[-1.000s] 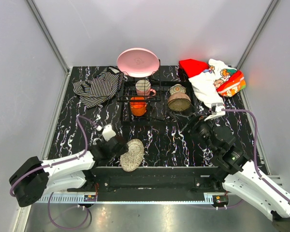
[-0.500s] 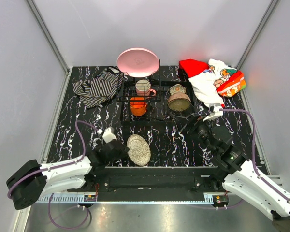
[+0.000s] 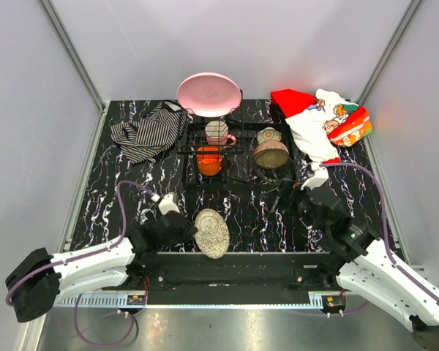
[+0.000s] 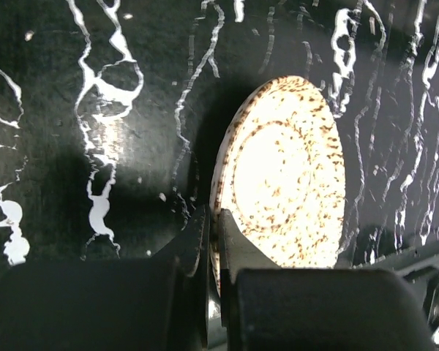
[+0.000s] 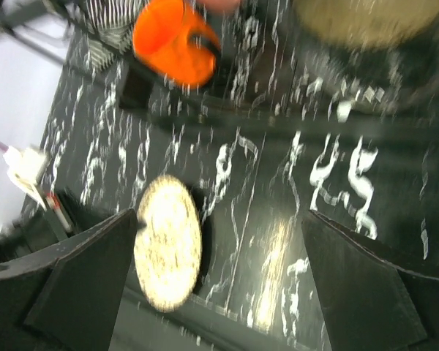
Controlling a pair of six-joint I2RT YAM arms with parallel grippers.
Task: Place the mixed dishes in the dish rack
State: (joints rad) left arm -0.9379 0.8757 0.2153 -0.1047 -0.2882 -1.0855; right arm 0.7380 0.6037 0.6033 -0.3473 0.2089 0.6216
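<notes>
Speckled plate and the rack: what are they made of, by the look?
Speckled plate: likely glazed ceramic or stoneware, possibly melamine. It is cream with brown flecks, has a raised inner ring and a light sheen. Dish rack: thin black wire, probably coated metal. The finish is too small to judge.

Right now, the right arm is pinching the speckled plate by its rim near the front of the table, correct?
Not quite: the left end effector pinches the speckled plate by its rim near the front of the table, as the left wrist view shows. The right end effector is open, holding nothing.
</notes>
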